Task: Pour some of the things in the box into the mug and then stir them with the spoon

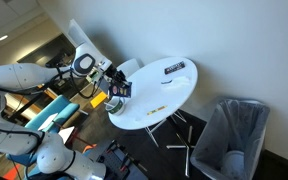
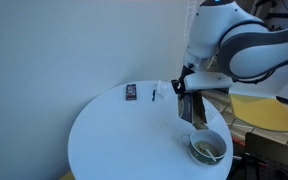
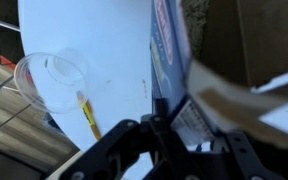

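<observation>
My gripper (image 3: pixel 184 132) is shut on the box (image 3: pixel 174 55), a dark carton with white print, its brown top flap (image 3: pixel 234 95) hanging open. In both exterior views the gripper (image 2: pixel 191 97) (image 1: pixel 115 88) holds the box (image 2: pixel 195 108) (image 1: pixel 119 91) tilted above the table's edge. The mug (image 2: pixel 208 148) stands just below and beside the box, close to the rim of the table. In the wrist view a clear cup (image 3: pixel 52 80) looks pale and round, to the left of the box. The spoon (image 3: pixel 86 115), with a white handle, rests in the mug and leans over its rim.
The round white table (image 2: pixel 114 140) (image 1: pixel 169 95) carries a long flat dark item with white lettering (image 2: pixel 131 92) (image 1: pixel 174 68) and a small thin object (image 2: pixel 154 95) beside it. A grey bin (image 1: pixel 234 135) stands on the floor by the table. A wall lies behind.
</observation>
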Available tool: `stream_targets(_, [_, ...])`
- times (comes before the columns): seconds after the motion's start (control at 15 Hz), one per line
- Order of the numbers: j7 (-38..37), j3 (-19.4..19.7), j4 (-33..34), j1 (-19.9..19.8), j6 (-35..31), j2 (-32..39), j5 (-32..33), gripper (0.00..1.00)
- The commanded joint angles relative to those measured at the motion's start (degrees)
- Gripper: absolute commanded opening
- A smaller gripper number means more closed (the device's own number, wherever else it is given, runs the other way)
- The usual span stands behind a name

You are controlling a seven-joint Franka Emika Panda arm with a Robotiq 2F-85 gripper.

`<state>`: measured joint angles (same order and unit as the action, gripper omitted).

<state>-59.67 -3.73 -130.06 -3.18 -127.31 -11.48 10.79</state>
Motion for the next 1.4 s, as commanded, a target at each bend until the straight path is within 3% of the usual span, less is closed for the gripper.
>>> stream_targets(0.0, [3.5, 1.3, 7.2, 0.2, 5.9, 4.5, -4.5, 0.11])
stream_targets(0.87, [15.2, 6.6, 23.2, -0.6, 20.3, 15.7, -21.6, 0.11])
stream_targets(1.33, [13.1, 9.2, 26.4, -2.1, 19.6, 19.9, -28.7, 0.11])
